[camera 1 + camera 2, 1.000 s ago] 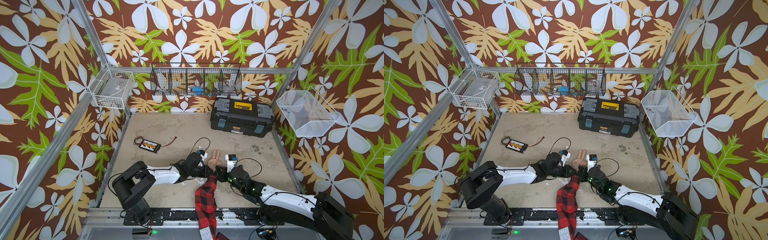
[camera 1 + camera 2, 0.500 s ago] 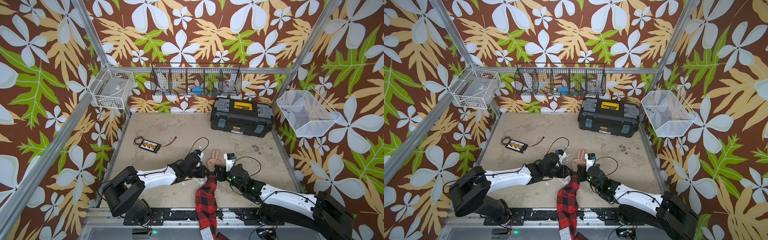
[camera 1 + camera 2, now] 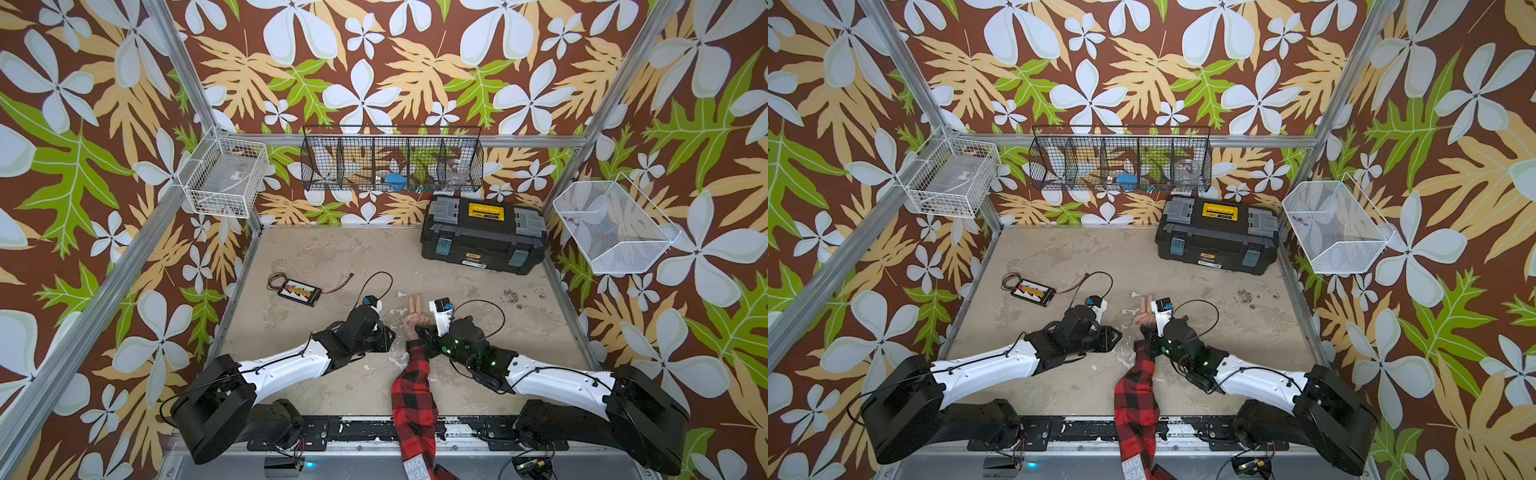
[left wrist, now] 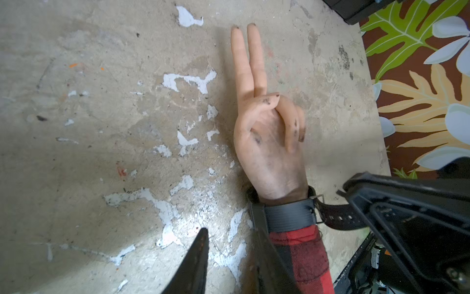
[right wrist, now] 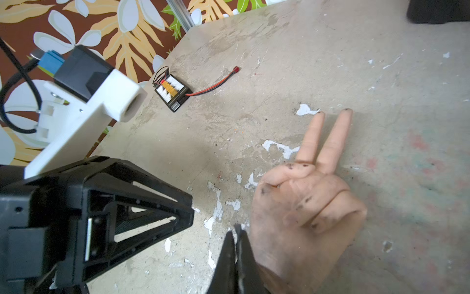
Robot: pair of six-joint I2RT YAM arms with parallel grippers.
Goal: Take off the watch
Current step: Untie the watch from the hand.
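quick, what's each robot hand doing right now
left hand: open, holding nothing
right hand: closed on the watch strap

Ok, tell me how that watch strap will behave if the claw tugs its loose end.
The watch strap likely bends rather than snaps: its loose tail curves freely. Its ribbed, rubbery-looking surface should grip, not slip. Wrapped around the fake hand, it may drag that along.
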